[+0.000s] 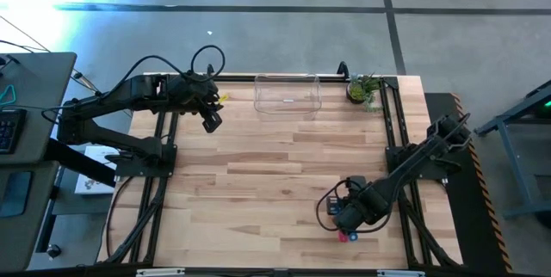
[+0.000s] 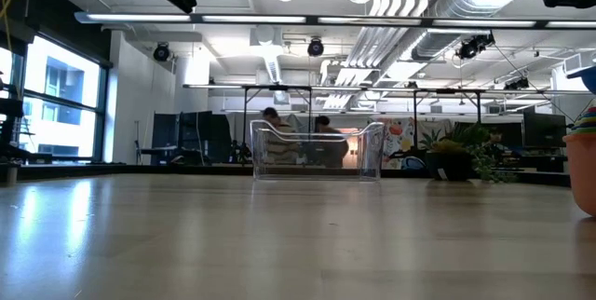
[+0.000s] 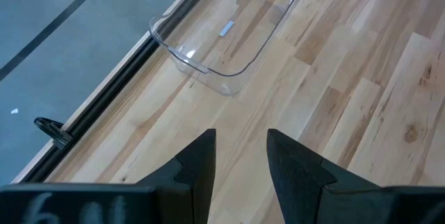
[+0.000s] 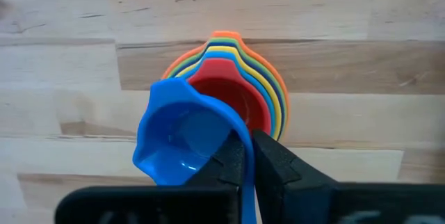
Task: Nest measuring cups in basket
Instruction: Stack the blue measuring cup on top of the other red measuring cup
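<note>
We see the basket [image 1: 287, 95] empty at the far table [image 1: 275, 182] edge, well away from right end effector [image 4: 247, 156], clamped on a blue cup [image 4: 182, 142] over the nested stack [image 4: 240, 78] (nothing delivered yet). Left end effector [image 3: 240, 156] apart, just short of basket.

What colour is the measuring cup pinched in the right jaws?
Blue measuring cup, clearest in the right wrist view.

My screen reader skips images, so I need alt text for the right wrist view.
The right gripper pinches the handle of a blue measuring cup, held tilted over a nested stack of cups: red innermost, then light blue, yellow, dark blue, green and orange rims. The stack rests on the wooden table.
</note>
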